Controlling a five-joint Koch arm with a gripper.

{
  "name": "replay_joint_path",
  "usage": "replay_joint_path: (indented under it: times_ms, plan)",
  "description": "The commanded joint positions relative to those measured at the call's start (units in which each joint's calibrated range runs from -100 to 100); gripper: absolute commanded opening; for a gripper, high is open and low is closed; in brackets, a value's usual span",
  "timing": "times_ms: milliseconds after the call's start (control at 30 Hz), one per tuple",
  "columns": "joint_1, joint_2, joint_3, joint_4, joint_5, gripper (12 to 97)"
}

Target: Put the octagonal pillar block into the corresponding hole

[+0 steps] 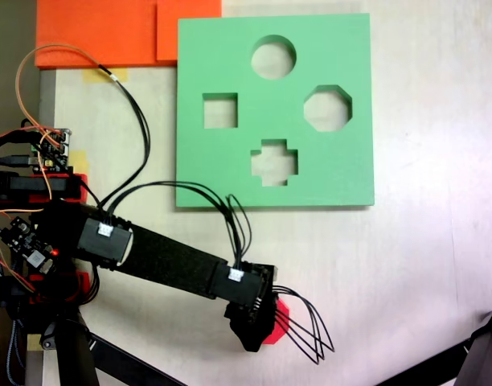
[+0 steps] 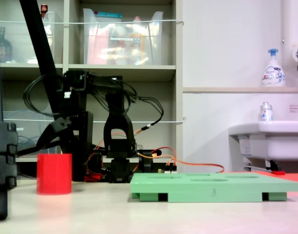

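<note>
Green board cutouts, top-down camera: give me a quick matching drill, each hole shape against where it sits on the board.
On the green foam board, in the fixed view from above:

1. round cutout
2. square cutout
3. corresponding hole, eight-sided
4. cross-shaped cutout

A. right side
B. bottom middle, nearest the arm
C. top middle
D. left side

Pairs: 1-C, 2-D, 3-A, 4-B.
</note>
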Motion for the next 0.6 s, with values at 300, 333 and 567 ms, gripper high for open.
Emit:
replay_joint_path:
  times_ms: [300,333,567]
  plan:
    - [-0.15,10.18,7.68,1.98,-0.44,70.9]
    - [-0.15,10.88,7.68,1.98,-0.49,70.9]
    - [0.83,14.23,7.48,1.40,-0.20,69.3]
